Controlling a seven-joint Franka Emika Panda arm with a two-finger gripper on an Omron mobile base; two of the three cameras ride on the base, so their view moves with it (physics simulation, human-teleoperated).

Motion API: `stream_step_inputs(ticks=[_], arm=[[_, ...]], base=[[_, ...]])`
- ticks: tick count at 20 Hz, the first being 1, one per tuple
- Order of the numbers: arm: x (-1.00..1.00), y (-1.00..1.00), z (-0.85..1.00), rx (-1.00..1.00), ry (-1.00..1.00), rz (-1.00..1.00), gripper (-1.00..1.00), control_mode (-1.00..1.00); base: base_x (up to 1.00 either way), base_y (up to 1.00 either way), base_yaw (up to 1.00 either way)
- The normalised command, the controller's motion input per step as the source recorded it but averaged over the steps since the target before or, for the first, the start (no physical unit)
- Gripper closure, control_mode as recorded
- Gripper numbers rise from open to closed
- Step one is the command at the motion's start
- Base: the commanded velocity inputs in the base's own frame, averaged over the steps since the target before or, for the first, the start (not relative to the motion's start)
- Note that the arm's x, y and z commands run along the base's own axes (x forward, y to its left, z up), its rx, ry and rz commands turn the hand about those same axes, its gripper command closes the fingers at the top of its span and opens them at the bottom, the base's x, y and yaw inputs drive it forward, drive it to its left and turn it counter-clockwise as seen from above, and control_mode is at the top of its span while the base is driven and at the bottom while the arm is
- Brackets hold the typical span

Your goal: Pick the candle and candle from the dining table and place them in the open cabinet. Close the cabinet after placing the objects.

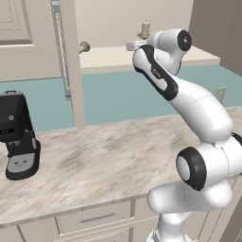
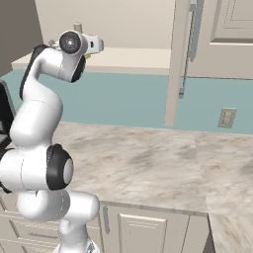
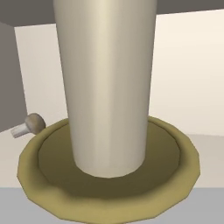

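A thick cream candle [image 3: 107, 87] stands on a wide brass dish [image 3: 175, 162] right in front of the hand camera. From the left base view the candle [image 1: 145, 29] rises just above my gripper [image 1: 140, 42] over the pale inner shelf [image 1: 111, 56] of the open cabinet. My gripper is not holding the candle, and its fingertips are out of view. In the right base view the candle's top [image 2: 77, 25] peeks over my wrist. The cabinet door [image 1: 71, 61] stands open, edge-on. The dining table is out of view.
A small brown-capped knob sits on the open door to the candle's left. A black coffee machine [image 1: 16, 137] stands on the marble-look worktop [image 1: 104, 160]. The open door [image 2: 178, 59] hangs over the worktop, with a wall outlet [image 2: 227, 117] beyond it.
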Motion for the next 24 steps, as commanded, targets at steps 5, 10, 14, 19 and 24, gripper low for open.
stream_step_inputs(ticks=[5, 10, 14, 19, 24], arm=[[0.4, 0.0, -0.02, 0.0, 0.0, 0.0, 1.0, -1.0], [0.36, 0.0, -0.06, 0.0, 0.0, 0.0, 1.0, -1.0], [0.27, 0.0, -0.17, 0.0, 0.01, 0.01, 1.0, -1.0], [0.24, 0.0, -0.18, 0.0, 0.0, 0.02, 1.0, -1.0], [0.24, 0.0, -0.17, 0.0, 0.0, 0.02, 1.0, -1.0]], base=[[0.0, 0.0, 0.0], [0.0, 0.0, 0.0], [0.0, 0.0, 0.0], [0.0, 0.0, 0.0], [0.0, 0.0, 0.0]])
